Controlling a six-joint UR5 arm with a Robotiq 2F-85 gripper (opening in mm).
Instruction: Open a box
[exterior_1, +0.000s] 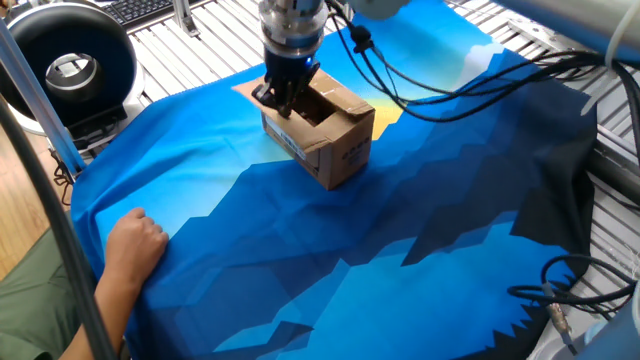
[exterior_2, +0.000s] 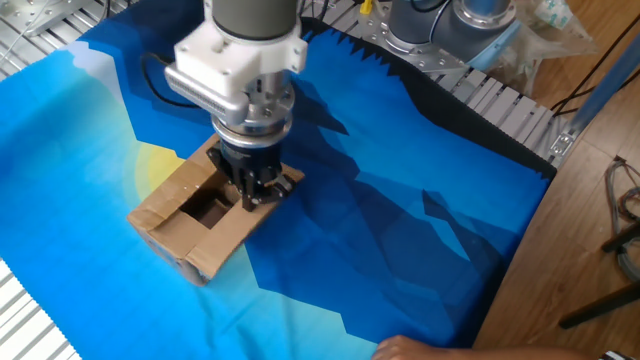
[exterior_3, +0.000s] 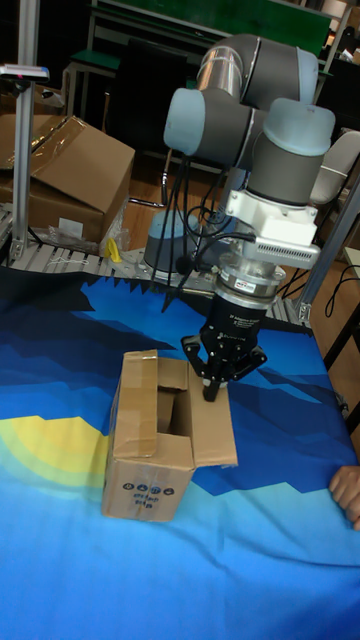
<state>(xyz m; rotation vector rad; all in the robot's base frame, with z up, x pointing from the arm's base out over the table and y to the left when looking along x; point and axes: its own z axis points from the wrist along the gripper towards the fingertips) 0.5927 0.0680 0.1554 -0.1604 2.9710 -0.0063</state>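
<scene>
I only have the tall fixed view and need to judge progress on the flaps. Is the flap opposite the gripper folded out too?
Observer: No. In the other fixed view the box has a flap spread outward only on the gripper's side of its dark opening.
Operator: Where is the gripper relative to that opening?
Observer: The gripper sits on the flap at the opening's edge, not inside it.
Operator: Any label I can't see?
Observer: One fixed view shows a white label on a side wall of the box.
Operator: Anyone near the table?
Observer: A person's hand rests on the blue cloth, apart from the box.
</scene>
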